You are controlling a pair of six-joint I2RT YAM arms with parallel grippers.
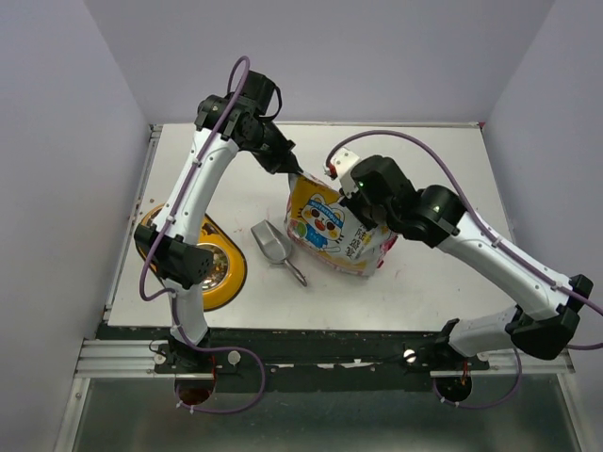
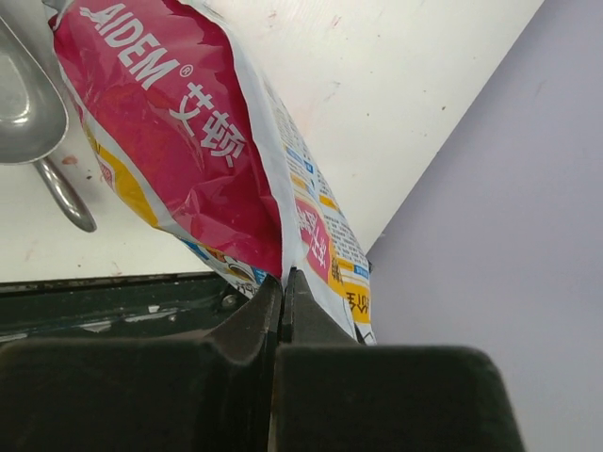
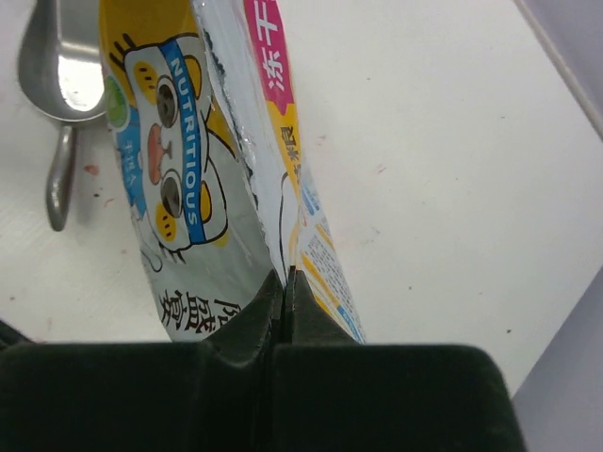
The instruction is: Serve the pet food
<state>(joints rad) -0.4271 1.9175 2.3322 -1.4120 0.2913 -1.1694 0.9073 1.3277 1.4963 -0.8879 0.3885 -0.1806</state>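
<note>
The pet food itself is hidden inside its yellow-white cartoon bag (image 1: 330, 231), which stands mid-table. My left gripper (image 1: 292, 173) is shut on the bag's upper left corner. The left wrist view shows the jaws (image 2: 283, 279) pinching the seam below the bag's red panel (image 2: 179, 141). My right gripper (image 1: 364, 203) is shut on the bag's upper right edge. In the right wrist view its jaws (image 3: 287, 277) clamp the seam of the bag (image 3: 188, 188) below the cartoon face. A silver metal scoop (image 1: 273, 247) lies on the table just left of the bag, apart from both grippers.
A yellow double-bowl feeder (image 1: 236, 266) sits at the table's near left, partly under the left arm. The scoop appears at the upper left of the left wrist view (image 2: 28, 104) and the right wrist view (image 3: 66, 75). Lilac walls surround the white table (image 1: 443, 273).
</note>
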